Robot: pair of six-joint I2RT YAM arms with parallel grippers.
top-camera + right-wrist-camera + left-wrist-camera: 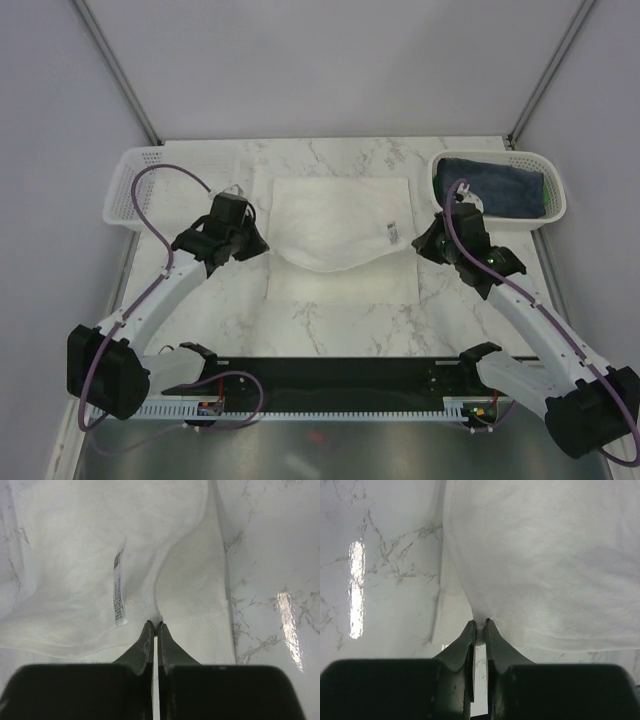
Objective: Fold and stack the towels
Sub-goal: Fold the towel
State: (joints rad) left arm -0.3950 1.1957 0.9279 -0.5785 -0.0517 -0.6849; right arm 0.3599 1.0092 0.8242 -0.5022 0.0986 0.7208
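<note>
Right wrist, not left — care label (pixel 119 587) on cream-white towel (pixel 65 555)

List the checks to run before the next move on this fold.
1. Left gripper shut on white towel corner: ok.
2. Right gripper shut on the other corner: ok.
3. Lifted edge taut between the grippers: not ok, it sags in the middle.
4. Rest of the towel flat on the table: ok.
5. Navy towel in the right basket, out of the way: ok.
6. Corners will land square on the far edge: cannot tell.
</note>
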